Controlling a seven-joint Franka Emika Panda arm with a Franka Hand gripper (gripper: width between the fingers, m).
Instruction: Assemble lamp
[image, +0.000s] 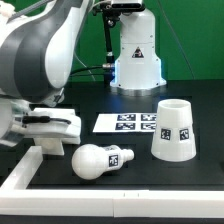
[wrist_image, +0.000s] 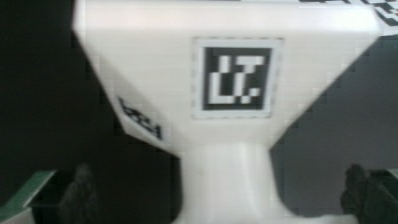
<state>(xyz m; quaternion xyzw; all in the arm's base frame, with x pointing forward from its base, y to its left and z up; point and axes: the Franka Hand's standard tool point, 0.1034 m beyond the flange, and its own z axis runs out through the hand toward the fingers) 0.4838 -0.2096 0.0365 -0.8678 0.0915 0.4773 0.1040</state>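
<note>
The end effector (wrist_image: 222, 190) is hanging wide open, holding nothing, its fingers (wrist_image: 68, 192) straddling the lamp base (wrist_image: 214, 60) on the surface (image: 200, 190), likely lining up a grasp. The bulb (image: 100, 160) is lying and the shade (image: 172, 130) standing near the marker board (image: 135, 123), blocking part of it

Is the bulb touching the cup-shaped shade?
Apart. The exterior view shows bare black table between the bulb and the shade.

We see the white bulb (image: 100, 160) lying on its side; the tagged shade (image: 173, 130) stands wide-end down at two o'clock from it, apart. The base (wrist_image: 196, 60) shows two tags.
</note>
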